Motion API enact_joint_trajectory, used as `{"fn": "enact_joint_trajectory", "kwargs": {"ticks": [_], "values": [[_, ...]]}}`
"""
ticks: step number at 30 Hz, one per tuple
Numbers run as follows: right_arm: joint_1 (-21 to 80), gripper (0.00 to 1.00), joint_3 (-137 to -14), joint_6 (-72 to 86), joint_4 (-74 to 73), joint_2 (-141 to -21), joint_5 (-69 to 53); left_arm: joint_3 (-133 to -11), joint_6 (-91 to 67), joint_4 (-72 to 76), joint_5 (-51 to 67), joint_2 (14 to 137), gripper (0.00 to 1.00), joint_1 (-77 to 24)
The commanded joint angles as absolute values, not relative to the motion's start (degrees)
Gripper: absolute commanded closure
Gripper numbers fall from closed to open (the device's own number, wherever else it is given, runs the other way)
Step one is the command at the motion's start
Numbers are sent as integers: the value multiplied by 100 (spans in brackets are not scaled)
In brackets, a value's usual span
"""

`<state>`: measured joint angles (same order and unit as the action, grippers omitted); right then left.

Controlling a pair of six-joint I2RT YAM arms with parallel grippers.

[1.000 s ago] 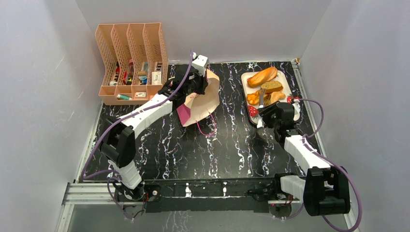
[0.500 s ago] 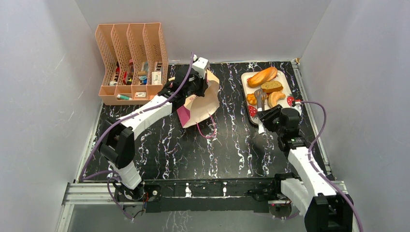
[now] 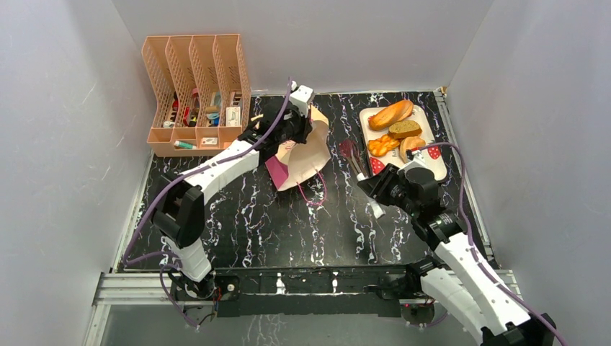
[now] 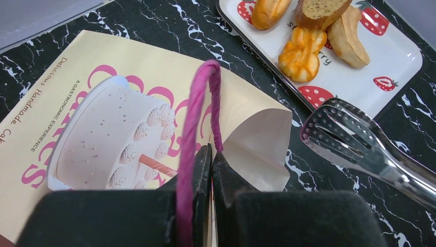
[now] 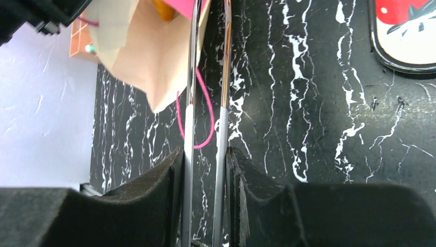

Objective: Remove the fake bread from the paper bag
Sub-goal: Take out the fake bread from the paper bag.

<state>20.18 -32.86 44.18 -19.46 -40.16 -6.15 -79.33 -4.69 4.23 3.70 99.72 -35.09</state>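
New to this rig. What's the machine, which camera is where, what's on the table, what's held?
Two robot arms are bolted at the near table edge, each ending in two fingers. The wide picture looks down from above and behind them; the other two come from a camera on each wrist. On the black table are a paper bag, a tray of fake bread and, back left, a peach rack. The left fingers are shut on the bag's rim. The right fingers are shut on metal tongs, aimed toward the bag.
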Motion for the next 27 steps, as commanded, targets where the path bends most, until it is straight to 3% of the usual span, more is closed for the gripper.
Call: {"fn": "enact_joint_trajectory", "kwargs": {"ticks": [1,15,27], "values": [[2148,75,-3768,4205,-2206,-3813,-872,-8321,-491,376,495,10071,100,-3517],[2227,76,-4201,4082,-2758,-3694,-1755,-8569,-530,275,554,10275,100,-3516],[2961,76,-3875,4453,-1747,-4390,-1552,-8686,-502,173,922,10301,100,-3516]]}}
